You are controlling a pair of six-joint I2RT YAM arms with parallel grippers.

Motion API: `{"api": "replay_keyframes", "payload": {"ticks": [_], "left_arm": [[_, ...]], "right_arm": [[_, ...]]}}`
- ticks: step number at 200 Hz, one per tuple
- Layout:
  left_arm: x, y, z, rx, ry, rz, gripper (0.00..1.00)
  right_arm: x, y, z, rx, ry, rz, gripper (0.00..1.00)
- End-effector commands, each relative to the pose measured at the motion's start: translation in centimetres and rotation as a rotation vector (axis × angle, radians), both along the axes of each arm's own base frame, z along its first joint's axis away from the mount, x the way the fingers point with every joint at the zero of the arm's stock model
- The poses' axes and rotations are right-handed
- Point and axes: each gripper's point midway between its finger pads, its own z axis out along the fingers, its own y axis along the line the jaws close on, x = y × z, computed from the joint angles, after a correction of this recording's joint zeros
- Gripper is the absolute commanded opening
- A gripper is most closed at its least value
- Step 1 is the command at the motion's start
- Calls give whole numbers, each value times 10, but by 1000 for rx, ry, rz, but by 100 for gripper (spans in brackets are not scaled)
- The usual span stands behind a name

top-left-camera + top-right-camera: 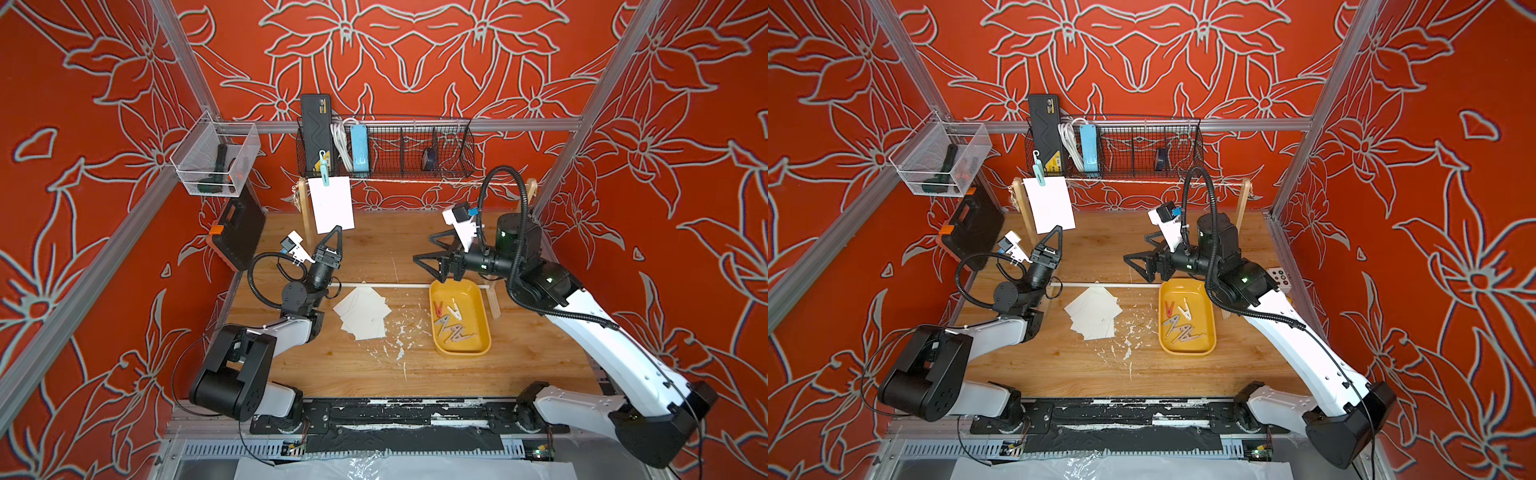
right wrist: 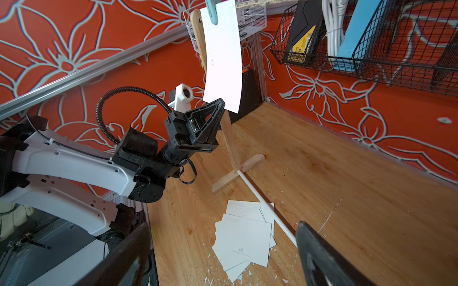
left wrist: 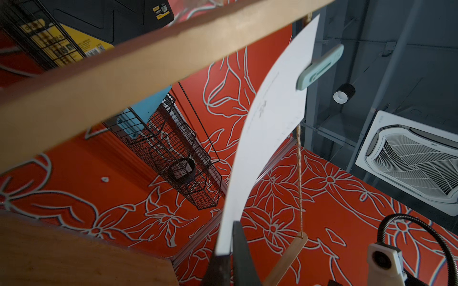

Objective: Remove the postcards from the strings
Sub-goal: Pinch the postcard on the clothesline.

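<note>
The left hand (image 1: 337,229) is pinching the hanging card (image 1: 331,203).
The card is dangling by a peg (image 1: 324,173) from the string (image 1: 415,181), left of centre; the right hand (image 1: 423,249) is gaping wide, empty.

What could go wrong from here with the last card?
1. The left claw is shut on the lower edge of the hanging postcard, and the mint peg clips that card to the twine. A pull may tear the card or slip off it.
2. The same pull could drag the twine and tip the wooden post.
3. The right claw is open and far from the peg, so nothing is releasing it.
</note>
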Motion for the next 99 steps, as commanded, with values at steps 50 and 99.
{"api": "replay_keyframes", "payload": {"ticks": [50, 99], "left_arm": [[-31, 9, 43, -80, -211, -15, 0], [-32, 10, 40, -87, -201, -16, 0]], "right_arm": [[7, 37, 70, 41, -131, 132, 97], [35, 74, 127, 111, -151, 211, 98]]}}
